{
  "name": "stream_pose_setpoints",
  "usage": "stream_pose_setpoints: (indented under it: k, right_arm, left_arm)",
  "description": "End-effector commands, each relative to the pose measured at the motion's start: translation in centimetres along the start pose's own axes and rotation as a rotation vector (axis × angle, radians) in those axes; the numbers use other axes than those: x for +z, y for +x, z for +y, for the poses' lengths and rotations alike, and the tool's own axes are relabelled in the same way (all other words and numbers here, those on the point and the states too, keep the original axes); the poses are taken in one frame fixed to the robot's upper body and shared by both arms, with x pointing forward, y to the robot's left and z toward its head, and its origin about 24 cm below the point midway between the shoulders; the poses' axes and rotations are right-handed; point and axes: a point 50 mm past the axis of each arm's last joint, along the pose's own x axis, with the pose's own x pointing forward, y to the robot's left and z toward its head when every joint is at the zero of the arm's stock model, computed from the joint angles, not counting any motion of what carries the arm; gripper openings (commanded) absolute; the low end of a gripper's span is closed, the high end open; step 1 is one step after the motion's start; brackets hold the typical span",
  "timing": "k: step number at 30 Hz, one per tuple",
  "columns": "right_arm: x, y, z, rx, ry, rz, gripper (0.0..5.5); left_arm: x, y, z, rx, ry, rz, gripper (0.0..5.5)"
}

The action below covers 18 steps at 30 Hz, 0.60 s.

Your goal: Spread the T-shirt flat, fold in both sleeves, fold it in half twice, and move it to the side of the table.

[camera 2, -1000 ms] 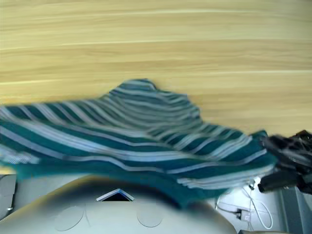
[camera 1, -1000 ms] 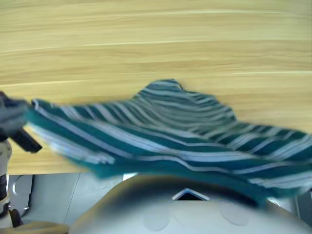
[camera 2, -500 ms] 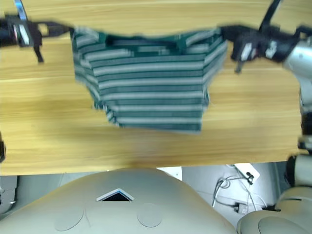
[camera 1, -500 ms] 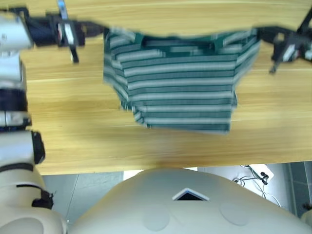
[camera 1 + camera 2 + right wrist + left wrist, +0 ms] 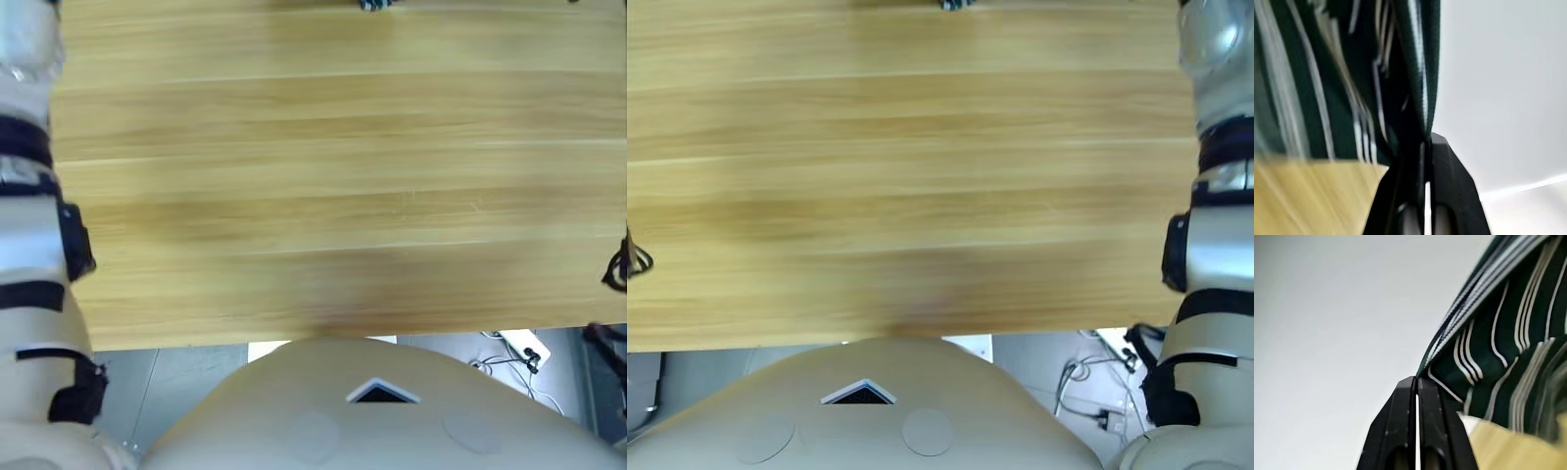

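Your left pincer [image 5: 1417, 382] is pressed together on an edge of the T-shirt [image 5: 1498, 328]. Its two black fingers [image 5: 1400, 411] meet with barely a hairline between them, and the dark green cloth with white stripes fans out from the tips. Your right pincer [image 5: 1425, 143] is pinching the shirt too, and a green hem comes straight out from between its closed fingers.

In each wrist view you can see a patch of the light wooden tabletop [image 5: 323, 196] past the cloth and a plain pale background on the other side of it.

From the head camera, look to the far edge of the view, near the middle. A small dark green scrap of the shirt shows there, beyond the long wood-grain boards.

Your left arm [image 5: 29, 245] runs up the left side of the scene toward the far end, and your right arm [image 5: 1215, 245] does the same on the right. Below the near edge of the tabletop, on the right, some cables [image 5: 519, 345] lie on the grey floor.
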Motion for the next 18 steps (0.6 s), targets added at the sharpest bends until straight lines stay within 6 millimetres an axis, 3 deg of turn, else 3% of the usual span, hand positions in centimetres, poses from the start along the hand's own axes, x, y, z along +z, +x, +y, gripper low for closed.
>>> stream_pose_setpoints:
  k: [1, 3, 7, 9, 11, 16, 18]
  right_arm:
    - [0.6, -2.4, 3.4, 0.107, 0.030, -0.039, 0.00]
    - [1.7, -3.8, 6.2, 0.236, 0.046, -0.101, 0.00]
    - [2.2, -9.3, 11.3, 0.605, 0.094, -0.183, 0.00]
    - [1.6, -12.5, 13.0, 0.769, 0.120, -0.184, 0.00]
    - [1.4, -14.4, 13.5, 0.857, 0.147, -0.178, 0.00]
    - [1.0, -17.5, 14.1, 0.993, 0.198, -0.168, 0.00]
    - [1.3, -17.4, 13.2, 0.952, 0.226, -0.191, 0.00]
  left_arm:
    - [-0.2, -4.7, -7.7, -0.375, -0.014, -0.002, 0.02]
    - [0.0, -8.3, -11.7, -0.639, -0.056, 0.002, 0.02]
    - [0.0, -12.7, -14.8, -0.907, -0.106, 0.043, 0.02]
    - [-0.1, -13.4, -14.9, -0.956, -0.094, 0.045, 0.02]
    - [0.1, -13.9, -14.6, -0.980, -0.096, 0.025, 0.02]
    - [1.2, -15.4, -12.8, -1.025, -0.156, -0.081, 0.02]
    - [2.0, -15.0, -11.1, -0.965, -0.197, -0.138, 0.02]
